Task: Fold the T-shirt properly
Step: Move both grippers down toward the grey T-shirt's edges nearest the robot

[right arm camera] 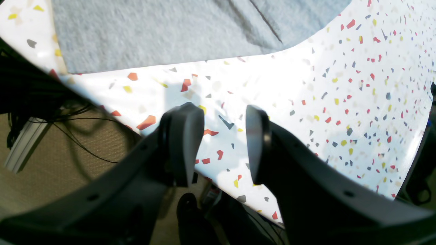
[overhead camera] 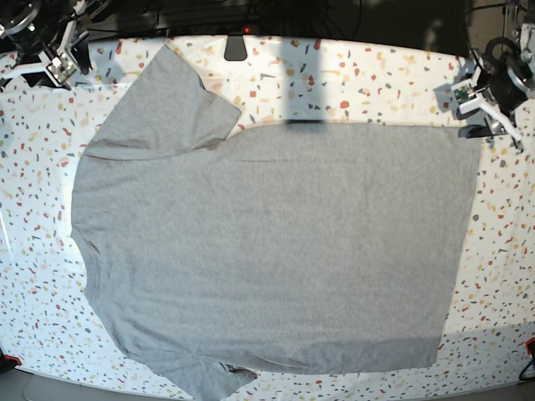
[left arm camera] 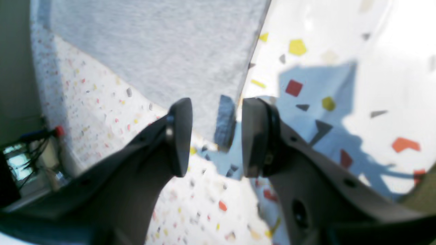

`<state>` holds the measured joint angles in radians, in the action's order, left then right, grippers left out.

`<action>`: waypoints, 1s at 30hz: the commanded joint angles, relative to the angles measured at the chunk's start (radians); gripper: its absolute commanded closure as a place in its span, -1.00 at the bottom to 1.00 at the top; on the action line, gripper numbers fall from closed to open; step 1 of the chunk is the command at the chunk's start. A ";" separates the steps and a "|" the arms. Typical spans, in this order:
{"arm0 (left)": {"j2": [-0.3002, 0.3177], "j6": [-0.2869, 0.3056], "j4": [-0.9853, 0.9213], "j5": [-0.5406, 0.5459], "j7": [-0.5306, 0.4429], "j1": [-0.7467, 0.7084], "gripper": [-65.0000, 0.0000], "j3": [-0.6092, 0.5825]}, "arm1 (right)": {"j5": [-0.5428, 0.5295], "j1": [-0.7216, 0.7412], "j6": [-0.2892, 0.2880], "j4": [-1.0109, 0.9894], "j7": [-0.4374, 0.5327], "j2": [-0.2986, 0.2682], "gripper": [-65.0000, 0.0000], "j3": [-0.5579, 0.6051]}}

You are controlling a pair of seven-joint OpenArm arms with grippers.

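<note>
The left jaws, nearer, spread right at the T-shirt's hem corner; the right jaws, spread too, wait beyond its sleeve!

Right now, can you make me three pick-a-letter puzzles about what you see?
1. Where is the left gripper?
A) over a corner of the T-shirt
B) off the table
C) over the carpet

2. What color is the shirt?
A) red
B) grey
C) green

3. How are the right gripper's jaws?
A) shut
B) gripping cloth
C) apart, holding nothing

Key:
1 A: a shirt corner shows between its fingers.
2 B: its cloth looks grey.
3 C: speckled tabletop shows between them.
</note>
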<state>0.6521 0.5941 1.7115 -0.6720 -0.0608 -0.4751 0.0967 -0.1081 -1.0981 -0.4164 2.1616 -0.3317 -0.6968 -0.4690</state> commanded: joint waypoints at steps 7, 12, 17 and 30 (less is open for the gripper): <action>0.049 -0.017 -0.099 0.006 0.037 0.111 0.28 -0.094 | 0.000 -0.008 0.066 0.015 -0.027 -0.009 0.24 -0.008; 0.049 -0.017 -0.198 0.006 0.034 0.190 0.28 -0.133 | 0.000 -0.008 0.066 0.015 -0.028 -0.009 0.24 -0.008; 0.049 -0.017 -0.280 0.005 0.032 0.233 0.28 -0.139 | 0.003 -0.007 0.066 0.015 -0.027 0.006 0.24 -0.008; 0.046 0.039 -0.294 -0.029 0.019 0.225 1.00 -0.139 | 0.213 -0.005 0.063 0.015 0.096 -0.011 -0.03 -0.008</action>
<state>0.6788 0.6186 1.4185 -0.6857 -0.0692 -0.2493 -0.0475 0.1059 -1.0969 -0.3645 2.1616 -0.2504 -0.6949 -0.4686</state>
